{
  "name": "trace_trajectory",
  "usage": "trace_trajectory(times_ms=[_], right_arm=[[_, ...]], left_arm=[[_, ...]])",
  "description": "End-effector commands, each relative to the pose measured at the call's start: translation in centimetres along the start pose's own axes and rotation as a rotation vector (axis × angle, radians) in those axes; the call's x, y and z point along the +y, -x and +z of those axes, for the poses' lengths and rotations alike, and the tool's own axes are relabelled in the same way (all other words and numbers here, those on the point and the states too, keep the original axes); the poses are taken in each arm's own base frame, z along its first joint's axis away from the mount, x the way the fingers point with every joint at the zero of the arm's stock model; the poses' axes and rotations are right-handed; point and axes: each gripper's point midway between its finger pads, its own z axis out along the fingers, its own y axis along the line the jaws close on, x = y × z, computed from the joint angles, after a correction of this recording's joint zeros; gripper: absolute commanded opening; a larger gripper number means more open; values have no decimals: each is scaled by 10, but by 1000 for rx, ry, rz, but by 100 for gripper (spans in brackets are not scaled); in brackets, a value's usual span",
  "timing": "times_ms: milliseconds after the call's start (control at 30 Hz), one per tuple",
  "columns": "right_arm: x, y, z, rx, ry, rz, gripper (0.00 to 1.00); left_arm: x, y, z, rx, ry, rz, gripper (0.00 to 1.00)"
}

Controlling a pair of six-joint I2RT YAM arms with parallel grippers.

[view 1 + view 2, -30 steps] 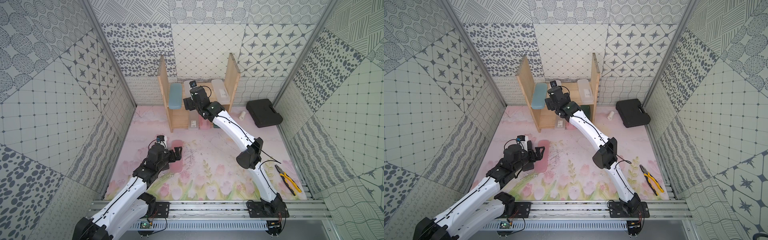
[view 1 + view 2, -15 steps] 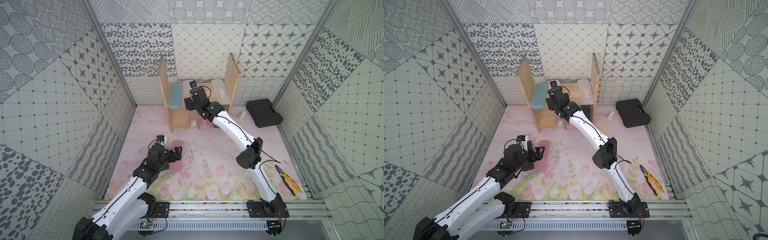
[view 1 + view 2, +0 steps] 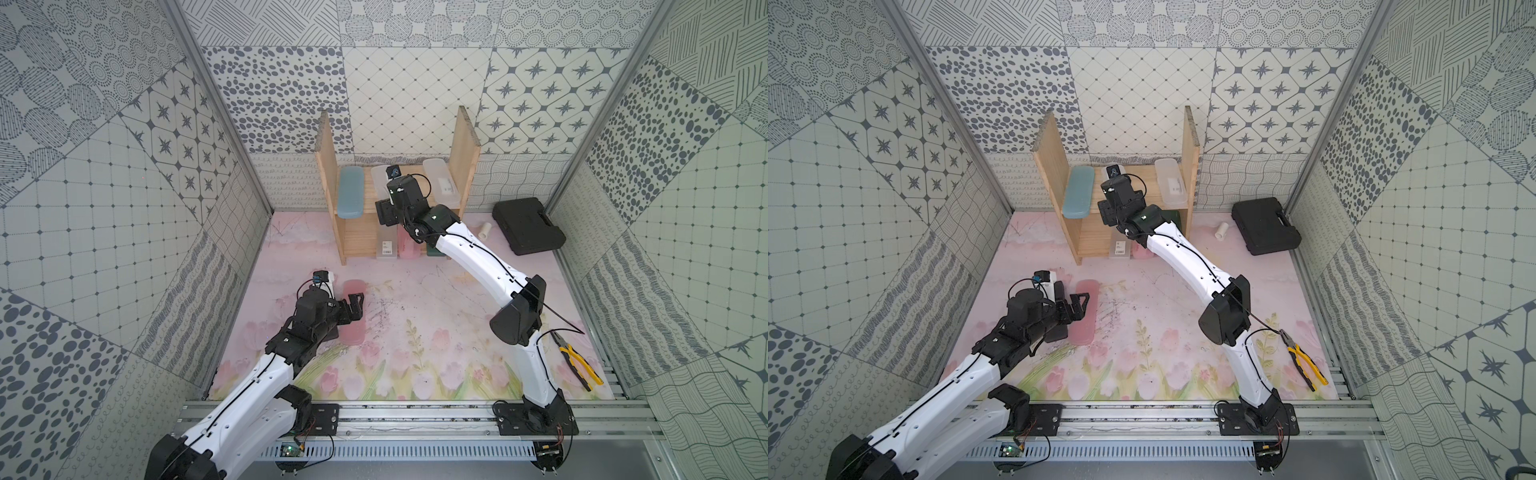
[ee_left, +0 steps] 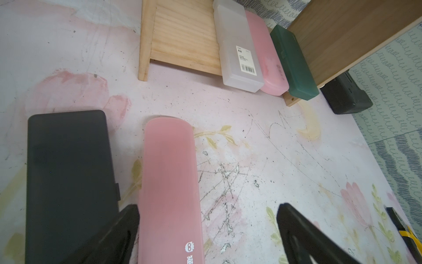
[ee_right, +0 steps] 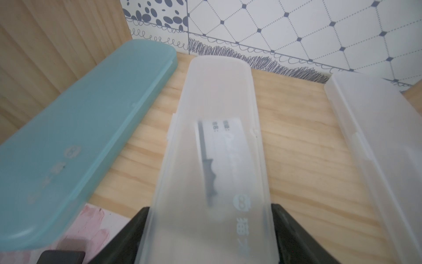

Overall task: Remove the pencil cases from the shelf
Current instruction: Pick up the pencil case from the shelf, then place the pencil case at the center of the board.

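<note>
Frosted case (image 5: 217, 102) clamped in right hand (image 5: 210, 208), resting on shelf (image 5: 296, 137) board

Pine shelf (image 3: 328, 166) stands upright at 12 o'clock on the counter (image 3: 436, 299). Upper board: blue case (image 5: 80, 137) at 9 o'clock, centre frosted case (image 5: 217, 114) clamped in the right claw (image 5: 210, 208), outer frosted case (image 5: 376, 148) at 3 o'clock. Lower board, 3 o'clock half: barcoded frosted case (image 4: 237, 50), pink case (image 4: 265, 54), dark green case (image 4: 292, 61), side by side. Counter, 7 o'clock of shelf: second pink case (image 4: 169, 182) and black case (image 4: 68, 182), flat, parallel.

Floral mat (image 4: 262, 141) bears shelf (image 4: 182, 41), pink case (image 4: 169, 178), black case (image 4: 68, 178).
</note>
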Motion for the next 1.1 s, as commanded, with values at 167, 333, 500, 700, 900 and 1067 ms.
trace_trajectory(times_ms=[167, 333, 500, 700, 900, 1067], right_arm=[[-19, 16, -69, -112, 70, 84, 70], [-32, -3, -110, -136, 124, 125, 68], [-43, -24, -141, -134, 159, 140, 68], [-50, -48, -177, -132, 233, 169, 69], [-45, -89, -203, -70, 339, 183, 68], [-31, -135, -205, 18, 405, 171, 68]], left_arm=[[-1, 13, -3, -51, 2, 9, 99], [-1, 14, -5, -57, 5, 10, 99], [-1, 13, -6, -58, 4, 9, 99], [0, 12, -5, -55, 8, 9, 99], [1, 13, -6, -60, 14, 9, 99], [3, 14, -8, -69, 21, 8, 99]])
